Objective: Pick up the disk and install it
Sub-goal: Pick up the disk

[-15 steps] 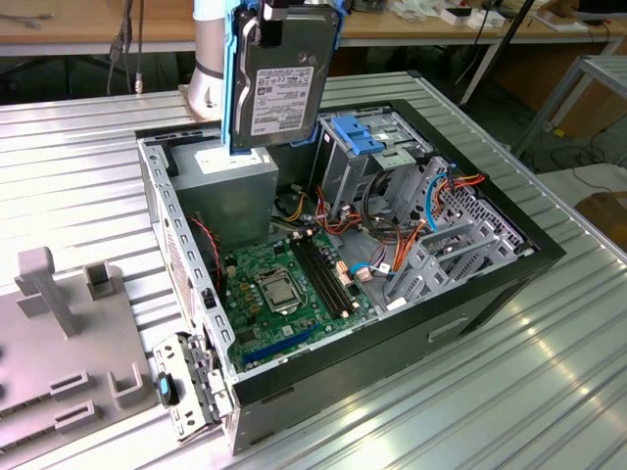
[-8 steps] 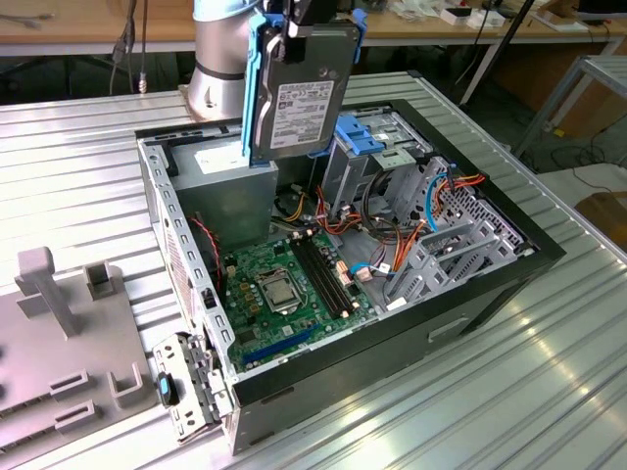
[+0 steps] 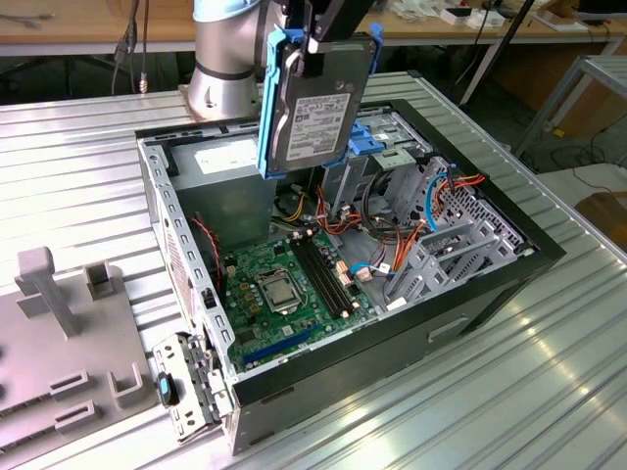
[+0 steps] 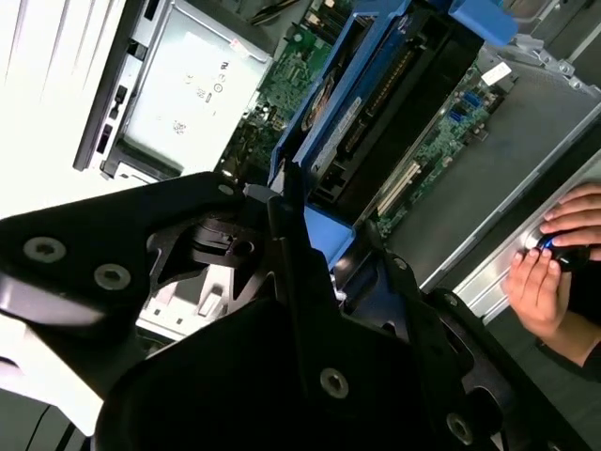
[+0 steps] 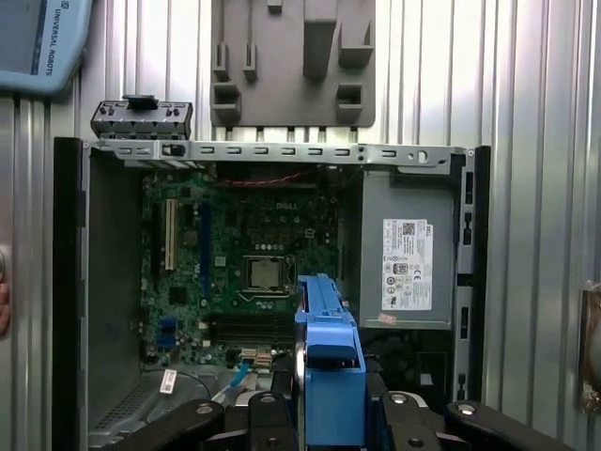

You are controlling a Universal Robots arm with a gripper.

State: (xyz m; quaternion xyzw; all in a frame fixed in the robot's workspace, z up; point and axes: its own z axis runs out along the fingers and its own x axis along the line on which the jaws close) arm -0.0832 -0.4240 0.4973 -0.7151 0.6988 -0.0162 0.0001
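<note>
One disk [image 3: 313,108] — dark, white-labelled, blue-railed

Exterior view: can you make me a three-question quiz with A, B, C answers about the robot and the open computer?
1. Where is the flat dark-grey metal disk with blue plastic rails?
A) up in the air over the open black-and-silver computer case
B) lying flat inside the case
C) underneath the case

2. What colour is the big flat circuit board inside the case?
A) red
B) yellow
C) green

3. What is the robot's black hand doing?
A) open and empty
B) shut on the disk
C) pressing on the circuit board

Answers:
1 A, the disk hangs upright above the case.
2 C, the board is plainly green.
3 B, the hand grips the disk's upper end.
</note>
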